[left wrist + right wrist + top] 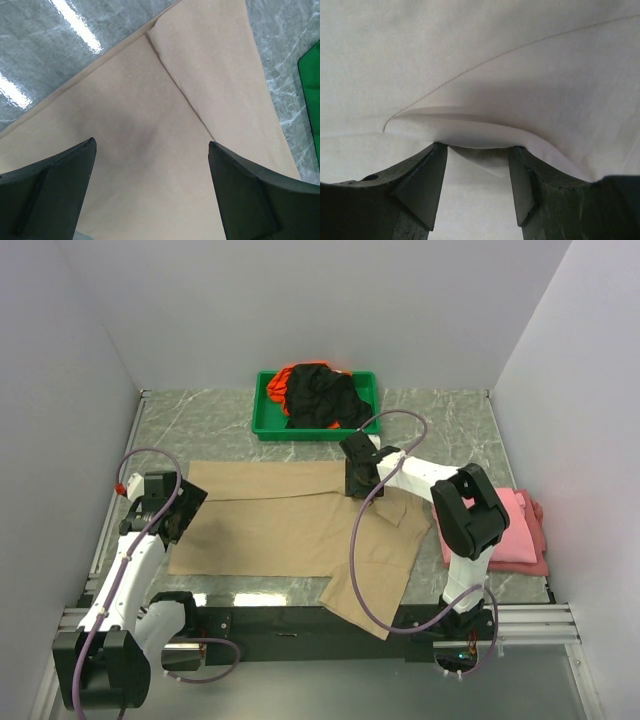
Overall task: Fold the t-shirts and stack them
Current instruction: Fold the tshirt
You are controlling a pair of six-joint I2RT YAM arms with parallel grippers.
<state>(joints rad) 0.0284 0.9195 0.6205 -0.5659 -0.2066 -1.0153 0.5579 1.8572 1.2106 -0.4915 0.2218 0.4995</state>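
lying flat across the middle of the table (200, 430), the tan t-shirt (280, 530) is spread out with its far edge folded down into a band and one part reaching toward the near edge on the right. the left gripper (178, 508) hangs over the shirt's left edge with its jaws spread wide and nothing between them. in the left wrist view both dark fingers (55, 190) frame plain tan cloth, where the edge of a folded flap runs diagonally. the right gripper (358, 480) sits at the shirt's far right part, by the folded band, pointing down into the cloth. in the right wrist view its jaws stand partly apart, a raised ridge of the shirt lies across both fingertips (427, 170), and a small flap dips into the gap. whether they actually pinch that fold i cannot tell. the pink t-shirt (515, 530) lies folded at the table's right side, beside the right arm and apart from the tan one. the black t-shirt (320, 400) and the orange t-shirt (281, 378) are bundled in the green tray (262, 425) at the far side, just beyond the right gripper.
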